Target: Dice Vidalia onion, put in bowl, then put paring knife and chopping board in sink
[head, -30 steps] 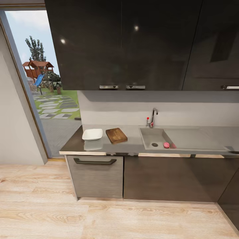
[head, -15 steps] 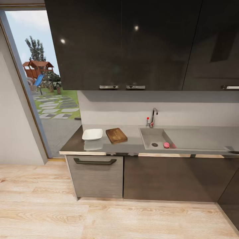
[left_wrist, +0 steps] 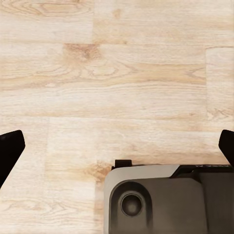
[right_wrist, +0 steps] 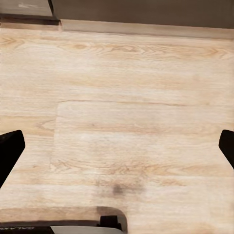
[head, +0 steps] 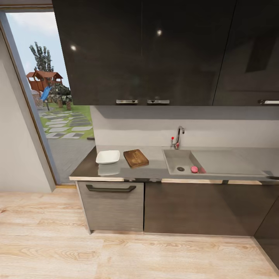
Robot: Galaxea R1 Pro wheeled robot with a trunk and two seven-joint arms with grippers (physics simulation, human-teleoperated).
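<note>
Across the wooden floor from you, the Vidalia onion (head: 194,169) waits in the sink (head: 176,159), both your grippers hanging wide-spread and empty until you approach.

On the countertop (head: 155,168), the bowl (head: 107,157) sits near the left end, with the chopping board (head: 136,158) just beside it on its right. Further right the sink (head: 176,159) is set into the countertop, its drainboard (head: 228,161) stretching toward the right end. The tap (head: 178,137) stands at the sink's back edge. The Vidalia onion (head: 194,169) lies in the sink near its front right corner, beside the drain (head: 180,169). Wall cabinets (head: 155,50) hang above; a doorway (head: 50,97) opens beyond the countertop's left end.
</note>
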